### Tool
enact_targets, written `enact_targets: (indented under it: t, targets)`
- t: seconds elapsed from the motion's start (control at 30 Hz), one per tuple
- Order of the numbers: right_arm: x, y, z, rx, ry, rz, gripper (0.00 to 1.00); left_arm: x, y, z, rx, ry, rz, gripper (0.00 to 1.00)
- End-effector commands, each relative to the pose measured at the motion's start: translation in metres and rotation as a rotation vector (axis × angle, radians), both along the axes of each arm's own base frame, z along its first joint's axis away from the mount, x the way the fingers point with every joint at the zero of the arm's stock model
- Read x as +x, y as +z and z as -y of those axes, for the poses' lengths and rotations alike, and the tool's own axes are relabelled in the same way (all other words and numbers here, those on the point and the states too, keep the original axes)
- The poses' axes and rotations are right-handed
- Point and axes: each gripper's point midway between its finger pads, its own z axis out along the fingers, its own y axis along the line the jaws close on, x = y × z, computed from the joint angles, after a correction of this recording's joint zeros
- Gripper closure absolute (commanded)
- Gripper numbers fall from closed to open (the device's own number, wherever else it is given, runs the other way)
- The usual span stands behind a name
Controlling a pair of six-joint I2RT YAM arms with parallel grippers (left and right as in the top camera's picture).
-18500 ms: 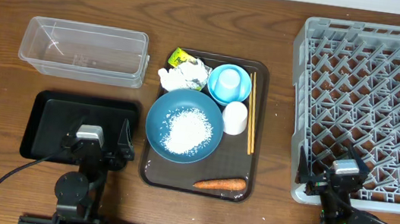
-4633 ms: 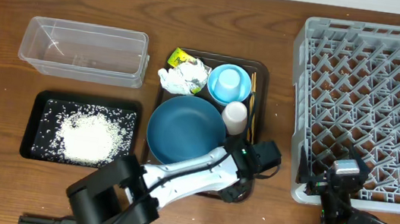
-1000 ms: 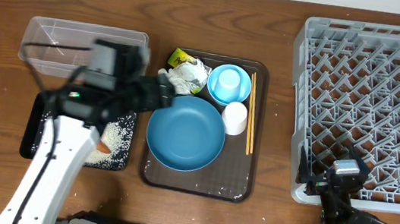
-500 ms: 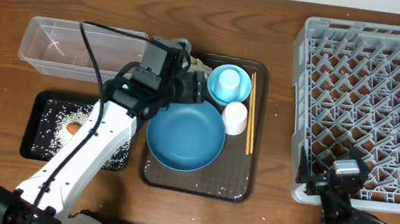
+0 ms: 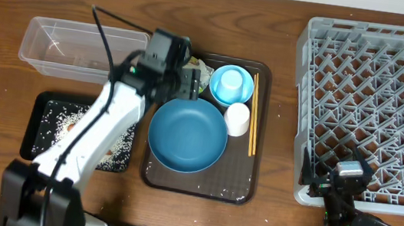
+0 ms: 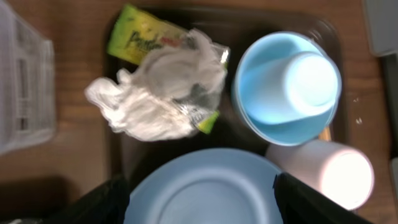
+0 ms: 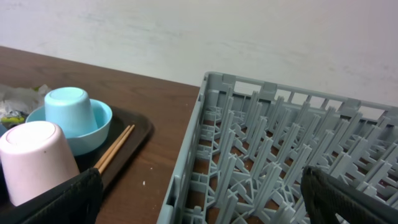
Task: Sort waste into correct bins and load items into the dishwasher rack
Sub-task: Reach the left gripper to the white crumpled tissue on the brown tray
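The left gripper (image 6: 202, 202) hangs over the tissue (image 6: 146, 106) on the tray (image 6: 231, 134), jaws spread wide. Go straight down and pinch its fat middle, missing the bowl (image 6: 273, 121). The right gripper (image 7: 199, 202) sits by the rack (image 7: 280, 155), spread too.

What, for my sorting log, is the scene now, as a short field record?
black tray: holds rice grains
tissue, wrapper: on serving tray, untouched
left gripper: open, above the tissue
right gripper: open, beside dishwasher rack
dishes: blue dish, white cup, chopsticks, light-blue cup upside down in light-blue bowl, all on serving tray
dishwasher rack: nothing loaded
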Motion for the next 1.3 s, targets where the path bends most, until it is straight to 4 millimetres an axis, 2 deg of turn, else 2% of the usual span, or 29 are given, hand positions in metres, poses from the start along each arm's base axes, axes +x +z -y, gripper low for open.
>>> enact_targets:
  t: [0.0, 0.13, 0.23, 0.5, 0.83, 0.93, 1.17, 1.27]
  targets:
    - [0.0, 0.0, 0.003, -0.007, -0.014, 0.001, 0.01, 0.018, 0.015, -0.007, 0.054, -0.031, -0.003, 0.22]
    - [0.0, 0.0, 0.003, -0.007, -0.014, 0.002, 0.01, 0.033, 0.018, -0.004, 0.089, -0.068, -0.043, 0.19]
    - [0.0, 0.0, 0.003, -0.007, -0.014, 0.001, 0.01, 0.046, 0.014, 0.0, 0.083, -0.067, -0.024, 0.19]
    - [0.0, 0.0, 0.003, -0.007, -0.014, 0.001, 0.01, 0.054, -0.04, 0.009, 0.08, -0.084, -0.125, 0.19]
    - [0.0, 0.0, 0.003, -0.007, -0.014, 0.001, 0.01, 0.063, -0.076, 0.003, 0.131, -0.064, -0.16, 0.19]
    - [0.0, 0.0, 0.003, -0.007, -0.014, 0.002, 0.01, 0.065, -0.083, -0.001, 0.16, -0.054, -0.164, 0.2]
    - [0.0, 0.0, 0.003, -0.007, -0.014, 0.002, 0.01, 0.072, -0.085, 0.0, 0.156, -0.047, -0.139, 0.2]
    - [0.0, 0.0, 0.003, -0.007, -0.014, 0.001, 0.01, 0.072, -0.087, 0.0, 0.156, -0.047, -0.141, 0.27]
